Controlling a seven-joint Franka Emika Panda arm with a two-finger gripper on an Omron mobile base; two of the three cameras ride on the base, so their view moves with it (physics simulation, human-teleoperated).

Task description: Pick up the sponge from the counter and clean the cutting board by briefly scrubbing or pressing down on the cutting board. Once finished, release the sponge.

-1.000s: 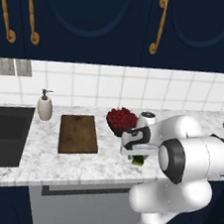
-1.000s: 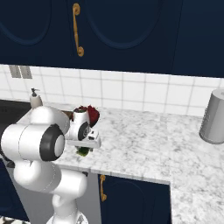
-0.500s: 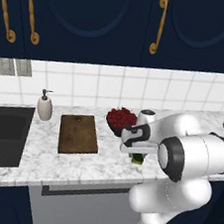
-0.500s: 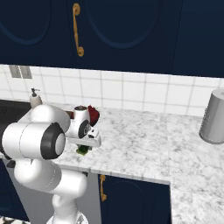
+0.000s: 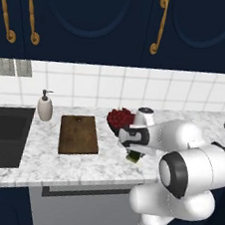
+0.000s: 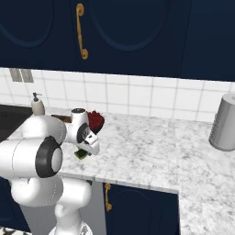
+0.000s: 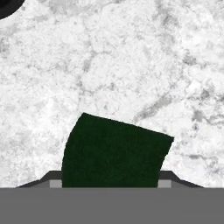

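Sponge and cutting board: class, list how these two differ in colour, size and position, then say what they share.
The sponge shows a dark green top; the cutting board is dark brown wood. The sponge is far smaller than the board. The sponge sits under the gripper, between its fingers; the board lies apart, to the left by the sink. Both are rectangular, over the marbled counter.

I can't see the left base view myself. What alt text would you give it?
A white robot arm's gripper holds a small green-topped sponge over a marbled stone counter. To its left lie a dark-brown wooden cutting board, a soap dispenser and a dark sink.
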